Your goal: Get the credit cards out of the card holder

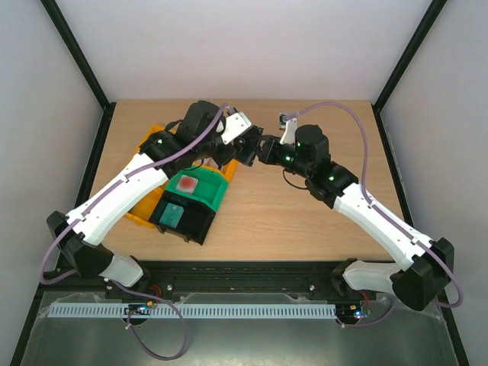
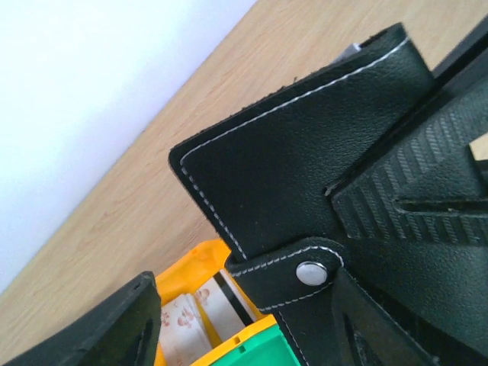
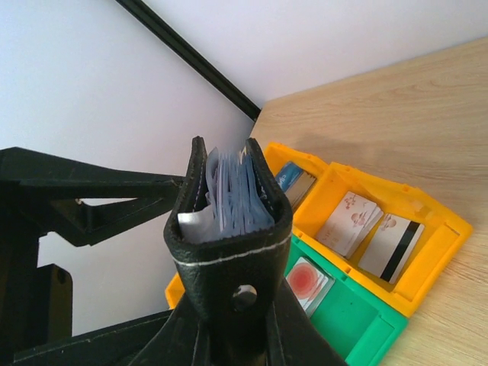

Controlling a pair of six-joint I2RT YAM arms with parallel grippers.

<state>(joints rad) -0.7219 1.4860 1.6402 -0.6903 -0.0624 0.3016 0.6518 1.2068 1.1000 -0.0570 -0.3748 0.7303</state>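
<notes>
Top: small black stitched-leather card holder (image 1: 253, 147) was held over the wooden table (image 1: 305, 213) between left gripper (image 1: 242, 142) and right gripper (image 1: 264, 149) | Left wrist: left jaws stood apart, finger (image 2: 114, 328) clear of the leather | Right wrist: right jaws clamped its lower end — pink-and-white credit cards (image 3: 347, 221) lay in yellow plastic bin (image 3: 435, 229)

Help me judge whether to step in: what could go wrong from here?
1. Only the right gripper pinches the card holder, by one end and in the air. A pull on a card could twist it or drag it loose.
2. The clear pockets are packed tight, so the open left gripper may pinch a sleeve instead of a card.
</notes>
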